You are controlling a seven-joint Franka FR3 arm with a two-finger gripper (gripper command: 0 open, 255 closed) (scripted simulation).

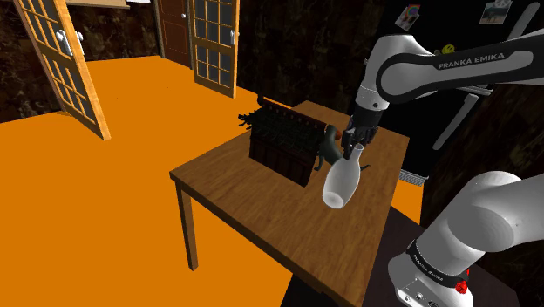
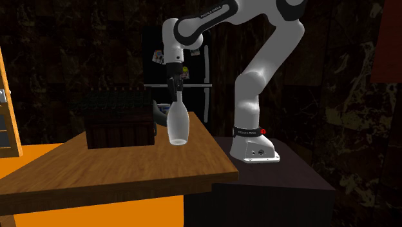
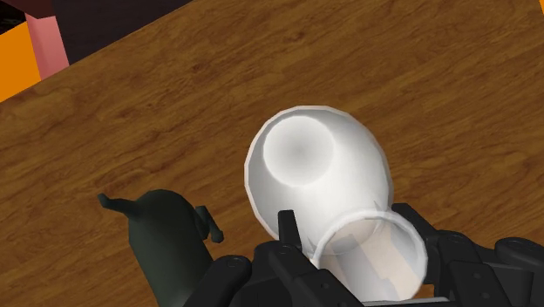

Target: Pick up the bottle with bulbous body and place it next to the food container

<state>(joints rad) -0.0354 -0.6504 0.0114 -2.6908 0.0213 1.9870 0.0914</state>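
Observation:
A white bottle with a bulbous body (image 1: 342, 181) stands upright near the middle of the wooden table (image 1: 235, 187). My gripper (image 1: 356, 139) comes down from above and is shut on the bottle's narrow neck. In the wrist view the black fingers (image 3: 288, 228) clasp the open neck of the bottle (image 3: 314, 166). I cannot tell whether its base touches the table. The food container (image 1: 281, 144), a dark brown box with dark items on top, sits just to the shoulder view's left of the bottle. In the second exterior view the bottle (image 2: 178, 126) hangs under the gripper (image 2: 176, 90), right of the container (image 2: 119, 126).
A dark green spouted vessel (image 3: 166, 235) lies on the table between the container and the bottle, close to the gripper. A black fridge (image 2: 193, 84) stands behind the table. The table's near edge (image 2: 161, 177) drops to an orange floor (image 1: 87, 201). Wooden glazed doors (image 1: 214, 44) stand beyond.

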